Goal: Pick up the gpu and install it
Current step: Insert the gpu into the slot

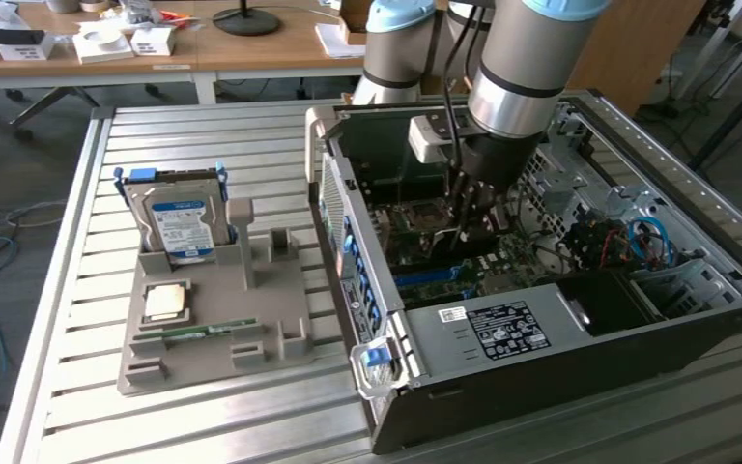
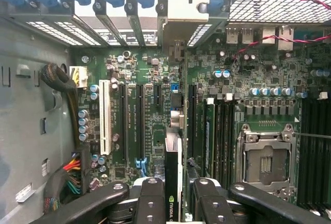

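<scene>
We count one silver hard drive (image 1: 181, 230), one green memory stick (image 1: 201, 333), one black computer case (image 1: 526, 391), one black gpu card (image 2: 173, 182).

Thin gpu (image 2: 172, 182) edge-on above motherboard (image 2: 155, 131)

Exterior view high, set back, angled down into open computer case (image 1: 513, 387); wrist view close behind gripper (image 2: 173, 206), facing motherboard (image 2: 150, 74), shared by both.

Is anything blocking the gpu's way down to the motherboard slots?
Nothing visible does. The pincer grips the gpu edge-on above the motherboard; no cable crosses between them, though the card hides its own slot.
</scene>
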